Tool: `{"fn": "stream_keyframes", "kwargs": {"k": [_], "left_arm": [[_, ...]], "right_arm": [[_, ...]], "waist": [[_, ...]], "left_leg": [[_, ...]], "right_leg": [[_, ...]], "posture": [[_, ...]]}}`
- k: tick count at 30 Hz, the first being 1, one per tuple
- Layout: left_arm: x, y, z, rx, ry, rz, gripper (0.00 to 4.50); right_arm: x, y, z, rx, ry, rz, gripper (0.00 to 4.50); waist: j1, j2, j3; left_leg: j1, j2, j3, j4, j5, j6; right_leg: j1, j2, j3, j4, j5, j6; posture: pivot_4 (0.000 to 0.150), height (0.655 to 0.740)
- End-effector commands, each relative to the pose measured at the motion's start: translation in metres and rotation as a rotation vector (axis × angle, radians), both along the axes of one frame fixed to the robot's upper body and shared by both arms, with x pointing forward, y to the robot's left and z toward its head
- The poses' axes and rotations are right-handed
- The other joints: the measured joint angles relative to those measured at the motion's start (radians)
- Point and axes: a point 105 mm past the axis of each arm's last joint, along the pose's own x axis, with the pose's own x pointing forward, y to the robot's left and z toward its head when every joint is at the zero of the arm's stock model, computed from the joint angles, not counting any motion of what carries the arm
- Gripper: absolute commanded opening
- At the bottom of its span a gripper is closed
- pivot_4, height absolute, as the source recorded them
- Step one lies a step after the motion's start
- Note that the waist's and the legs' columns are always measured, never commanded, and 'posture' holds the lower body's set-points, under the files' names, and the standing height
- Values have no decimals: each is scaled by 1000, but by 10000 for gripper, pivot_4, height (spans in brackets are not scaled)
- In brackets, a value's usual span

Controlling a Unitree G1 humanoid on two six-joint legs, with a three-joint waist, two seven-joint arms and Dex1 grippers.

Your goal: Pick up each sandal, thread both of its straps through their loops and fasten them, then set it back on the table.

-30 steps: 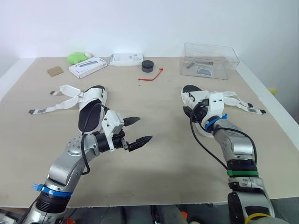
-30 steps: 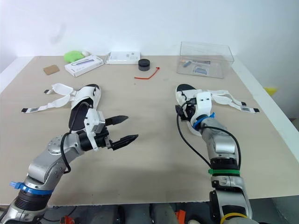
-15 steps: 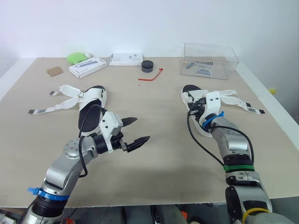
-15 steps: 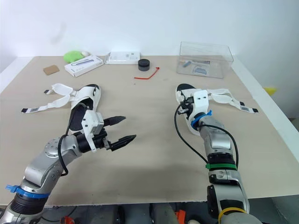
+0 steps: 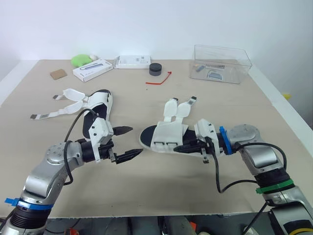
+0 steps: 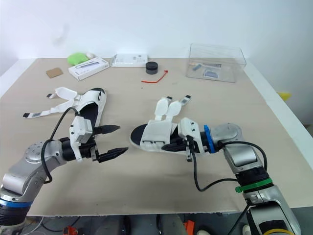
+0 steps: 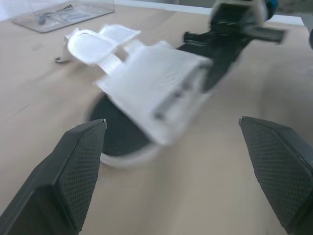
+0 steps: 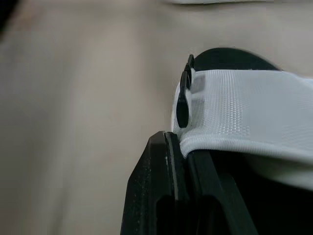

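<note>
So the beige table (image 5: 146, 191) has a clear plastic box (image 5: 222, 63) at the far side, and everything's easiest to place off that. One white sandal (image 5: 166, 137) sits nearer the robot than the box and a bit to its left. It's low over the table, and whether its toe touches is hard to say. The other sandal (image 5: 98, 110) lies flat, well left of the box, straps splayed.

The right gripper (image 5: 187, 146) is clamped on the first sandal's edge, right by the black loops (image 8: 183, 98). The left gripper (image 5: 136, 140) hangs just beside the toe, fingers spread wide, nothing in them.

The sandal looks light, with a fairly stiff sole, so that edge pinch should do. Its two straps (image 5: 177, 108) point up toward the box and look soft and floppy. Best bet is probably pinching a strap close to its tip.
</note>
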Motion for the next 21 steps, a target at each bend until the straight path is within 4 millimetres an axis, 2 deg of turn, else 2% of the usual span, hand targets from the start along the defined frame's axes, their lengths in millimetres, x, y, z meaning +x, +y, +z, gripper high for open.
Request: {"fn": "stream_keyframes", "kwargs": {"k": [1, 7, 21], "left_arm": [[-11, 1, 8, 4, -17, -44, 45000], [-13, 2, 6, 16, -4, -45, 45000], [-21, 3, 4, 31, 7, -39, 45000]], "right_arm": [[-10, 0, 4, -57, -73, 162, 1862], [-14, 4, 5, -53, -66, 260, 1862], [-25, 18, 2, -14, -1, 306, 1862]], "waist": [[0, 0, 0], [1, 0, 0], [1, 0, 0]], "left_leg": [[0, 0, 0, 0, 0, 0], [0, 1, -1, 0, 0, 0], [0, 1, -1, 0, 0, 0]], "right_leg": [[0, 0, 0, 0, 0, 0], [0, 1, -1, 0, 0, -1], [0, 1, -1, 0, 2, -6]], "posture": [[1500, 7400], [1500, 7400], [1500, 7400]]}}
